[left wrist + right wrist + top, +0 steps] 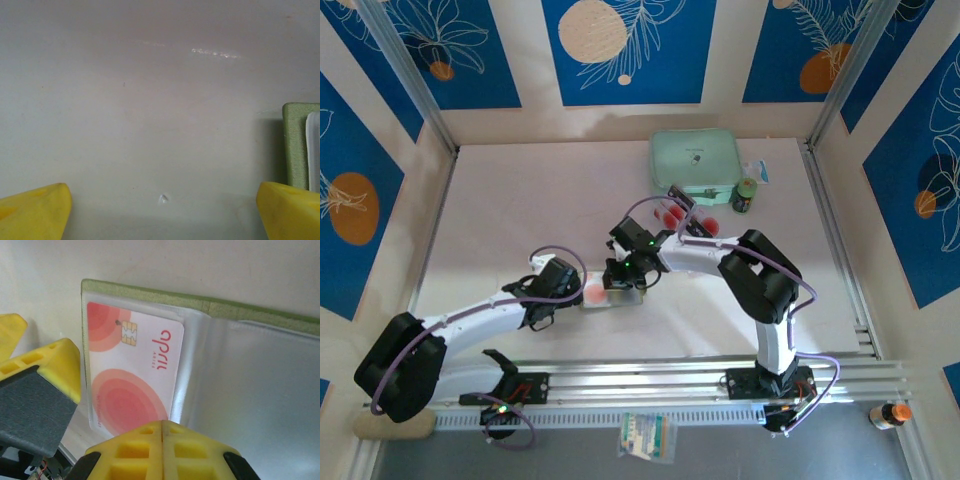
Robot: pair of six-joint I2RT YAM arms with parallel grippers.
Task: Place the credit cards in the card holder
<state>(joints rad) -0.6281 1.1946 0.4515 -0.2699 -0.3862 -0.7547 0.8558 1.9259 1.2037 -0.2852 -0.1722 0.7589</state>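
While right jaws clenched at card [134,371] edge, left jaws released, bare table [150,115] ahead.

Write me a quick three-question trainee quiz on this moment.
1. True or false: the right gripper has its jaws shut.
2. Where does the pale credit card with red circles lie? A: on the open card holder. B: on the mint-green case. C: in the clear tray.
3. Fill in: the left gripper stands ____ above the table.
Key: 1 true; 2 A; 3 open.
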